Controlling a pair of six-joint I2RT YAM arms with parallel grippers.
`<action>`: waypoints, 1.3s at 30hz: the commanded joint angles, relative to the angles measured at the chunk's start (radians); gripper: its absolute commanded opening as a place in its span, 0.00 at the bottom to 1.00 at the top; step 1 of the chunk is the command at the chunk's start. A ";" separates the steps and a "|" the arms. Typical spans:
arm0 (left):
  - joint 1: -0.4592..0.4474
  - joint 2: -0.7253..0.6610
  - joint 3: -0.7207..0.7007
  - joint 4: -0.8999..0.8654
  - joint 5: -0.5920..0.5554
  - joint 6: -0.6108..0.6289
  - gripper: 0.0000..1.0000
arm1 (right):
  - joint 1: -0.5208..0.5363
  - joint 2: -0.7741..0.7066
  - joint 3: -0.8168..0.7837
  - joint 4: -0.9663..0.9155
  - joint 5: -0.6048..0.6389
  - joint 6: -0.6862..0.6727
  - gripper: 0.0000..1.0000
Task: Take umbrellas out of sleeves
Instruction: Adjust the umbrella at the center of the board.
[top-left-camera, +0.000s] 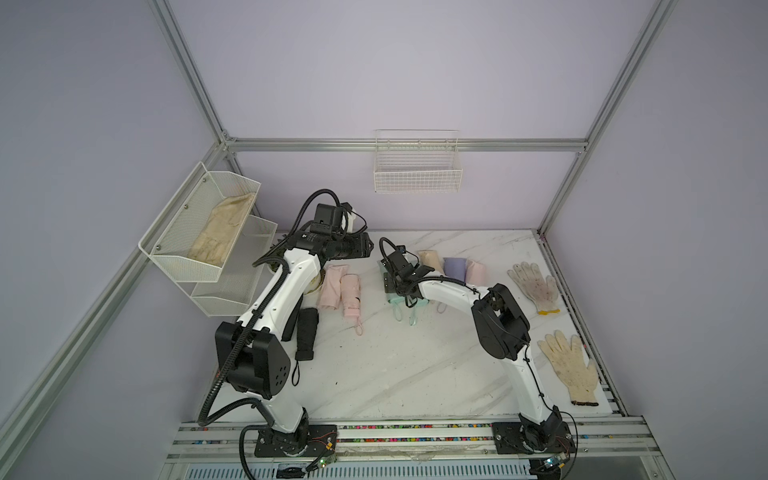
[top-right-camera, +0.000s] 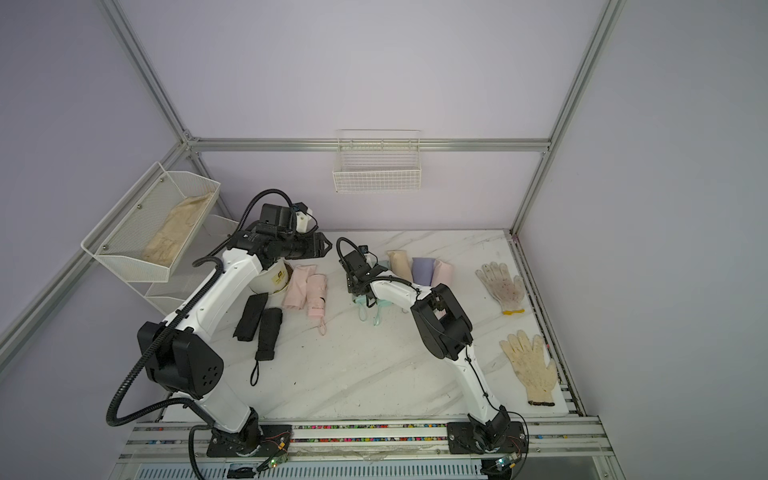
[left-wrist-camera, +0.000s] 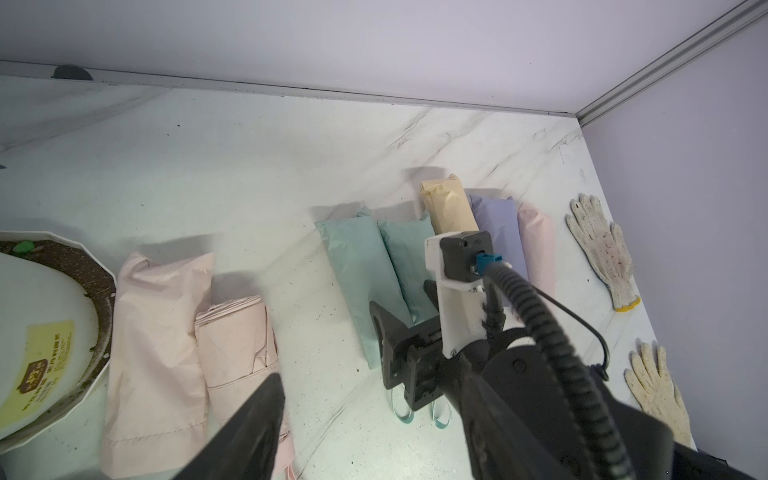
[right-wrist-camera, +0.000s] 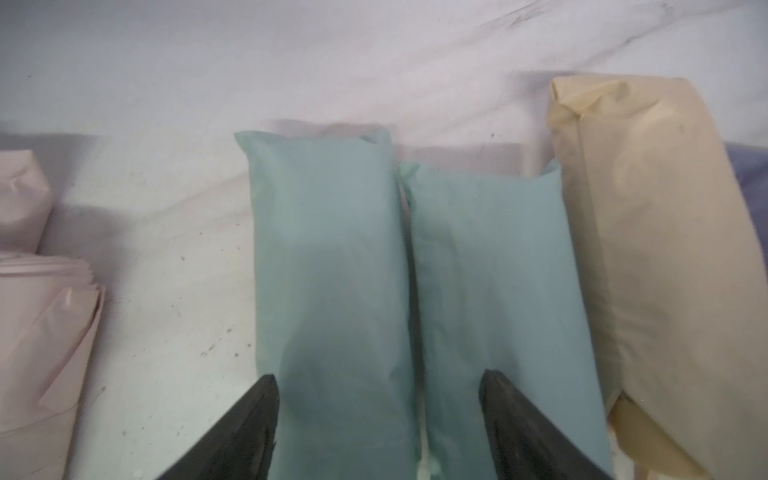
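Mint fabric fills the right wrist view, where two plump mint sleeves (right-wrist-camera: 328, 257) lie side by side and touching on the marble table (top-left-camera: 415, 365), toward the back middle of it. The right gripper (right-wrist-camera: 378, 378) hangs just over their near ends with its jaws spread wide and nothing clamped between them. One finger (right-wrist-camera: 249, 419) sits at the outer edge of one sleeve, and the other is over its neighbour. In a top view, mint wrist loops (top-left-camera: 399, 311) stick out from under the arm toward the front. Just beside the mint pair, toward the right wall, a plump yellow sleeve (right-wrist-camera: 648, 232), a lavender sleeve (left-wrist-camera: 496, 224) and a pink sleeve (left-wrist-camera: 536, 241) are packed in a row. Further left an empty pink sleeve (top-left-camera: 332, 286) lies flat, with a bare pink umbrella (top-left-camera: 351, 295) touching it. Nearer the front a black umbrella (top-right-camera: 269, 332) lies beside a flat black sleeve (top-right-camera: 250, 316). The left gripper (top-right-camera: 328, 246) hangs above the table behind the pink pair, jaws parted and holding nothing. Two knit gloves (top-left-camera: 536, 286) lie along the right edge, well apart from the sleeves.
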 joint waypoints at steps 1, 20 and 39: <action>-0.005 0.006 -0.017 0.037 0.019 0.010 0.68 | -0.036 0.052 0.046 0.001 -0.038 -0.010 0.80; 0.021 0.023 -0.020 0.045 0.054 -0.003 0.67 | -0.004 -0.041 -0.153 0.008 -0.094 0.027 0.70; 0.021 0.019 -0.021 0.046 0.050 0.002 0.67 | -0.099 -0.034 -0.079 -0.162 0.180 -0.105 0.70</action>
